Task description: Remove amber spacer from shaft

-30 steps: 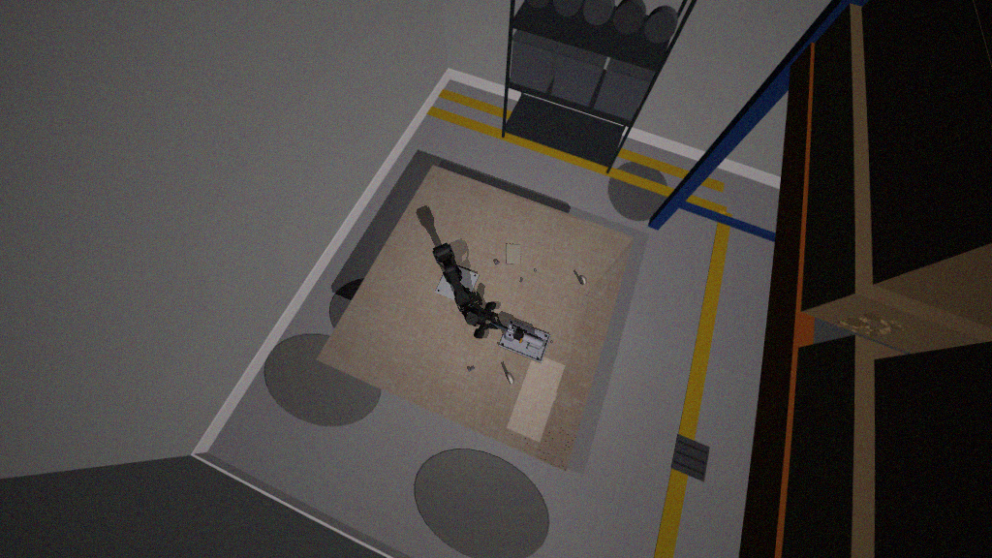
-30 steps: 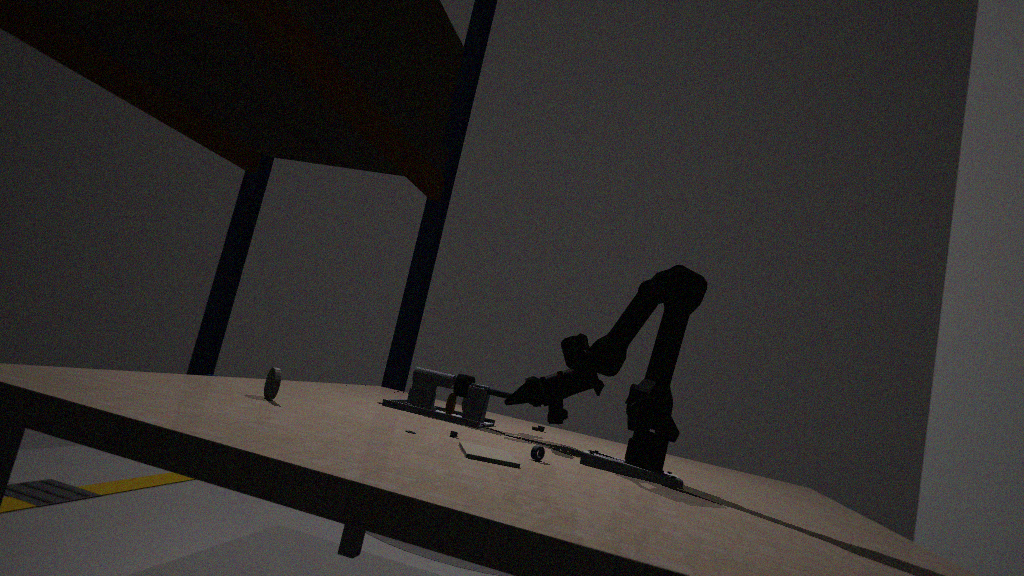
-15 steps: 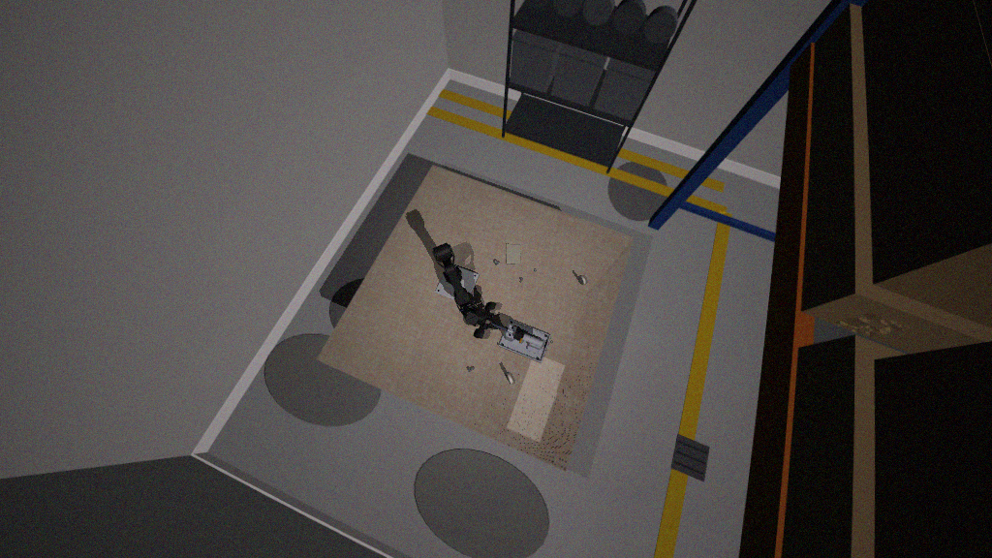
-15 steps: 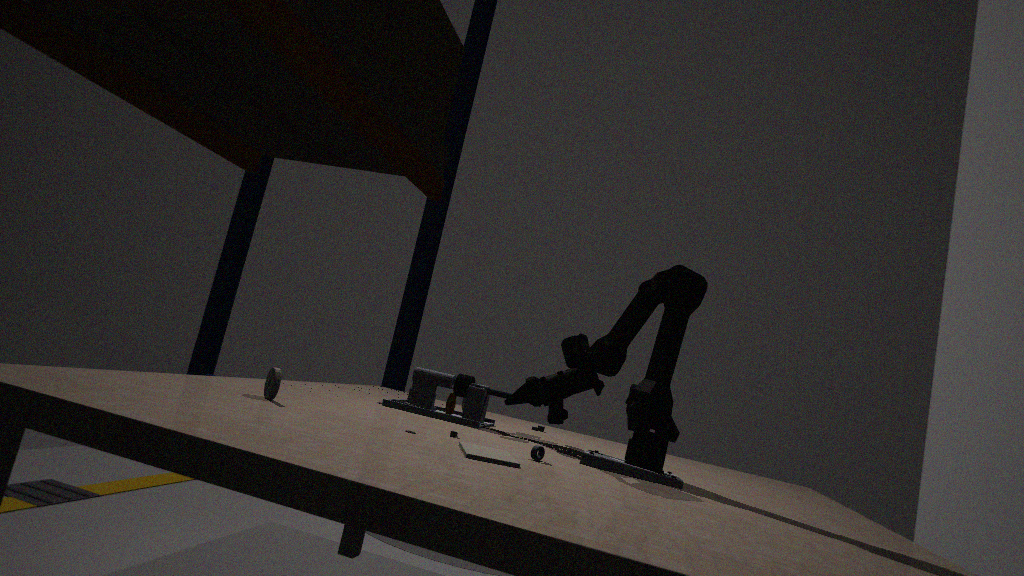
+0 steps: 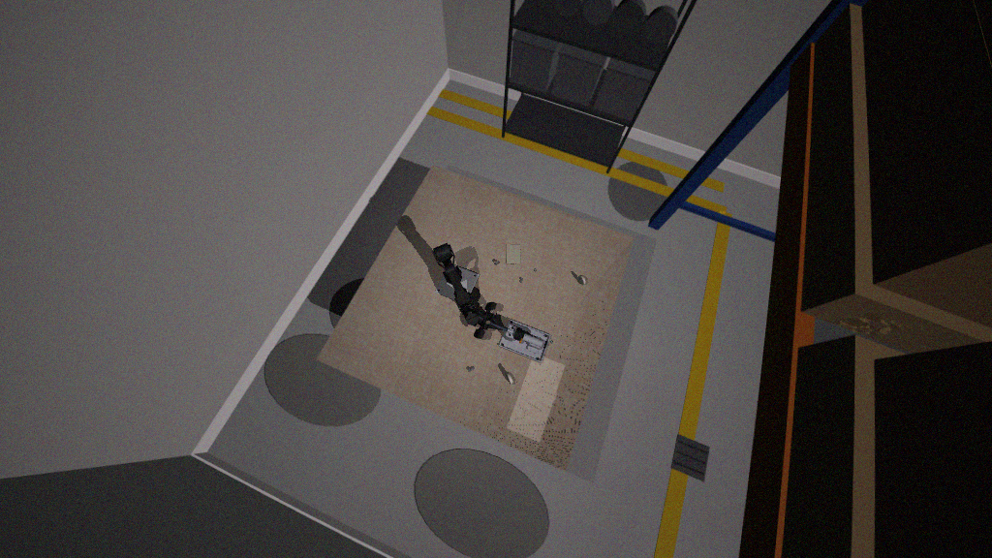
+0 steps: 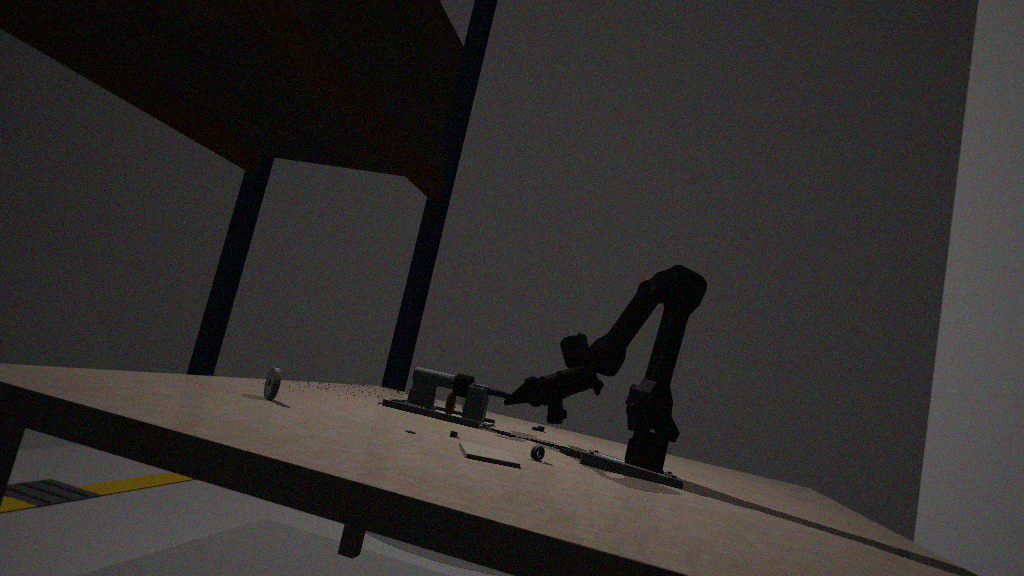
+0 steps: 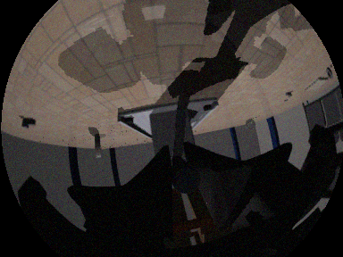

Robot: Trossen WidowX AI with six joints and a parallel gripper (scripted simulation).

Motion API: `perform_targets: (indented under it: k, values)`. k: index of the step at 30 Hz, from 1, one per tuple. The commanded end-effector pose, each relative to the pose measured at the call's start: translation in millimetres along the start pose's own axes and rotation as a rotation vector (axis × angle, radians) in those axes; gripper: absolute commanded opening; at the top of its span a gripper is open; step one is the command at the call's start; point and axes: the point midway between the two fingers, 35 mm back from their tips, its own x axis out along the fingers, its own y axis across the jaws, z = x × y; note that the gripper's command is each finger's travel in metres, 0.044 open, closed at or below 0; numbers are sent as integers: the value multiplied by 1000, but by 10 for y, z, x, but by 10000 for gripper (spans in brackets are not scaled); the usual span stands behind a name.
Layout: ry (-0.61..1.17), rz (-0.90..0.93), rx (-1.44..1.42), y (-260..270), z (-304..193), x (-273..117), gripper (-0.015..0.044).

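My gripper [image 6: 506,399] [image 7: 177,148] is shut on the outer end of the shaft [image 6: 496,391]. The shaft runs through the near support block [image 6: 476,404] towards the big housing block [image 6: 422,392] with its round barrel. The amber spacer [image 6: 450,403] is on edge between the blocks, below the shaft's line and close to the base plate [image 6: 398,405]. I cannot tell whether it has come to rest. Dark spacers [image 6: 464,383] are up at shaft height beside the support block. The shaft's inner tip is hidden.
On the table [image 5: 409,305] [image 6: 322,458] stand a pale disc [image 5: 581,280] [image 6: 272,384] and another disc [image 5: 511,378]. A flat pale plate [image 5: 512,254] [image 6: 489,454], a small dark ring [image 6: 537,452] and small dark bits lie on the same side as the first disc.
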Motion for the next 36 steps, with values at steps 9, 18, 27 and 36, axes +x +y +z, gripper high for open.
perform_targets:
  k: [9,18,27,36]
  values:
    - [1,-1,2,-3,-25,37,0]
    - [1,-1,2,-3,-40,63,0]
    - [2,-1,2,-3,-56,88,0]
    - [2,-1,2,-4,-71,114,0]
